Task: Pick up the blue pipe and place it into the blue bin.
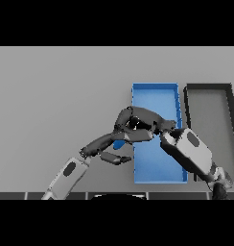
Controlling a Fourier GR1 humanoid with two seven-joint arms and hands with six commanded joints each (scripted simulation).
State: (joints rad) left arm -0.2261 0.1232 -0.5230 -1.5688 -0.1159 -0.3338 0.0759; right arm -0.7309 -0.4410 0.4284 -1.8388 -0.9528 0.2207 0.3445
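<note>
- Grey table [56, 96] fills the frame; upper left and middle left are bare surface.
- Blue bin [155, 91], long open rectangle, sits right of centre, running from well above mid-height down to the lower right of centre.
- Dark bin [207, 89] just beside the blue bin on its right, near the right edge of the frame; grey floor inside, its lower part hidden by the right arm.
- Right arm comes in from the lower right corner, white and grey forearm crossing over the blue bin's lower right part.
- Right hand [138, 124] is at centre frame, over the left wall of the blue bin, fingers curled downward and toward the left.
- Blue pipe [120, 143]: only a small blue bit shows under the right hand's fingers, just left of the bin's left wall, over the table. Right hand looks clenched round it; most of the pipe is hidden.
- Cannot tell if the pipe touches the table or is lifted.
- Left arm enters from the lower left of centre, forearm angled up and right.
- Left hand [111, 157] sits just below the right hand, left of the bin, fingers straight and relaxed, grasping nothing, thumb end pointing right toward the bin wall.
</note>
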